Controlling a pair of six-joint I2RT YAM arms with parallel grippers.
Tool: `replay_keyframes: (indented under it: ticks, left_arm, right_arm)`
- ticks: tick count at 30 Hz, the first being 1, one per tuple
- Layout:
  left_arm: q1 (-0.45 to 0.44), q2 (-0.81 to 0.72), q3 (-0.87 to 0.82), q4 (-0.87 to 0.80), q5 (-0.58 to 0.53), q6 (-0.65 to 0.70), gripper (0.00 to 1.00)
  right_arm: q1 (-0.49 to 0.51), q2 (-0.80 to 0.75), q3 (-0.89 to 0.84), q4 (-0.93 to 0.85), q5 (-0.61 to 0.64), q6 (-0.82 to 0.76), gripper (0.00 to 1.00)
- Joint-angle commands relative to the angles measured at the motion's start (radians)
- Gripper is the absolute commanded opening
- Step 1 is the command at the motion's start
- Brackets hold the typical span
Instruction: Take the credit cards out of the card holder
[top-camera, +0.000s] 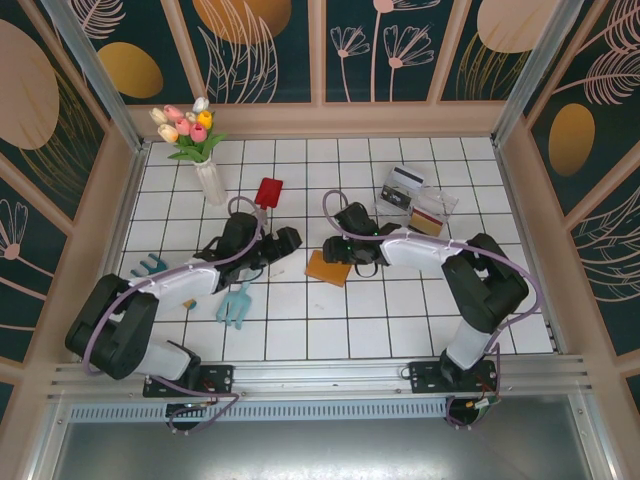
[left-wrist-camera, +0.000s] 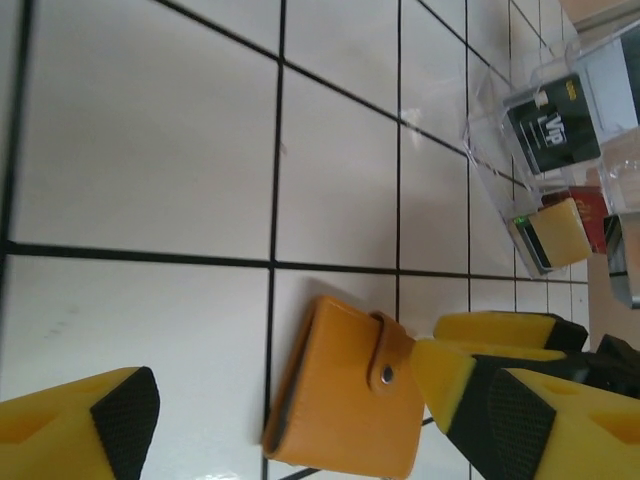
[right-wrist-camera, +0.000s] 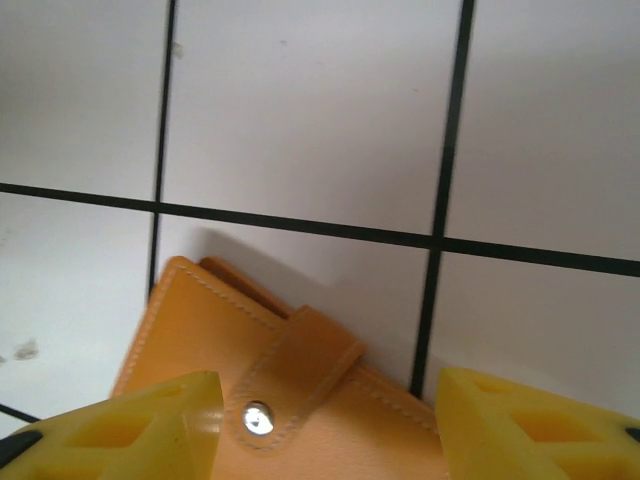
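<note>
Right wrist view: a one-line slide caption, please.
Right gripper, jaws open, poised over the snapped-shut card holder on the tiled table.

The card holder (top-camera: 327, 268) is crowded from the far side by the right gripper (top-camera: 338, 250), whose fingers (right-wrist-camera: 150, 420) are spread above it, and is flanked on its left by the left gripper (top-camera: 288, 243). Bare bench (top-camera: 330, 330) tiles are left free on its near side, between the two arms, and a wide bare strip is seen along the back wall. On the far right, passage is blocked by a clear plastic tray (top-camera: 450, 200); on the far left, by a vase of tulips (top-camera: 210, 180) and a red-headed tool (top-camera: 268, 190). A teal garden fork (top-camera: 237, 305) is found beside the left arm
</note>
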Motion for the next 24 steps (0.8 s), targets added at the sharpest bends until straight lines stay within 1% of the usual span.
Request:
replay_keyframes:
  ticks: [1, 3, 8, 13, 14, 15, 17, 24]
  left_arm:
    - [-0.038, 0.037, 0.027, 0.074, -0.014, -0.094, 0.84]
    - [-0.058, 0.054, 0.032, 0.080, -0.019, -0.118, 0.80]
    - [-0.105, 0.071, 0.017, 0.097, -0.037, -0.184, 0.62]
    - [-0.150, 0.068, 0.003, 0.057, -0.078, -0.212, 0.63]
    - [-0.157, 0.067, -0.007, 0.059, -0.081, -0.225, 0.63]
    - [-0.160, 0.064, -0.018, 0.063, -0.082, -0.236, 0.63]
    - [-0.170, 0.061, -0.043, 0.076, -0.076, -0.259, 0.63]
    - [-0.174, 0.040, -0.102, 0.064, -0.037, -0.264, 0.62]
  right_arm:
    - [-0.011, 0.026, 0.027, -0.059, 0.033, -0.060, 0.59]
    - [-0.028, 0.044, 0.050, -0.085, 0.032, -0.053, 0.57]
    - [-0.038, 0.073, 0.081, -0.065, -0.006, -0.053, 0.55]
    - [-0.040, 0.106, 0.083, -0.079, -0.041, -0.052, 0.54]
    - [-0.041, 0.106, 0.078, -0.079, -0.057, -0.049, 0.51]
    - [-0.040, 0.104, 0.076, -0.080, -0.069, -0.042, 0.51]
    - [-0.037, 0.094, 0.066, -0.081, -0.099, -0.014, 0.50]
    - [-0.011, 0.040, -0.019, -0.050, -0.186, 0.100, 0.50]
